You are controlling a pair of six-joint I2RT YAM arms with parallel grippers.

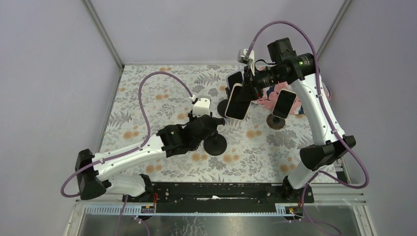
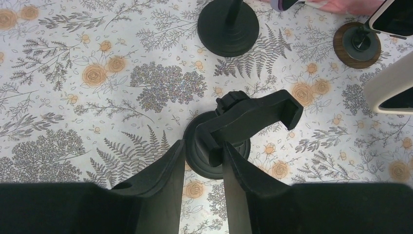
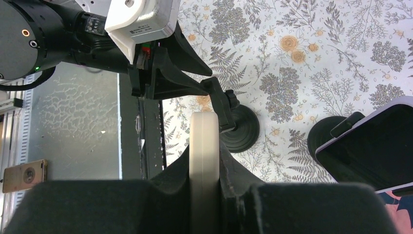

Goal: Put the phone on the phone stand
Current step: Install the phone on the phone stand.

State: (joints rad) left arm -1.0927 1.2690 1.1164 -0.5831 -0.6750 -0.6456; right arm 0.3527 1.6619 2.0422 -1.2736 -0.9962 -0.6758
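Observation:
The phone [image 1: 239,102], cream-edged with a dark screen, hangs in the air over the back middle of the table, and my right gripper [image 1: 253,88] is shut on it. The right wrist view shows this phone [image 3: 203,131] edge-on, pinched in my right gripper [image 3: 204,151]. The empty black phone stand [image 1: 215,143] stands at mid-table. My left gripper [image 2: 204,146] is open around the low end of the stand's cradle arm [image 2: 253,117], above its round base [image 2: 195,156]. The arm touches the right finger [image 2: 241,170], with a gap to the left one.
Behind, a purple-cased phone [image 1: 235,78] sits on a second black stand [image 2: 228,24]. Another phone [image 1: 284,103] rests on a stand with a brown base [image 2: 357,45], over a pink cloth [image 1: 268,101]. A further phone [image 3: 24,176] lies beyond the table's near rail.

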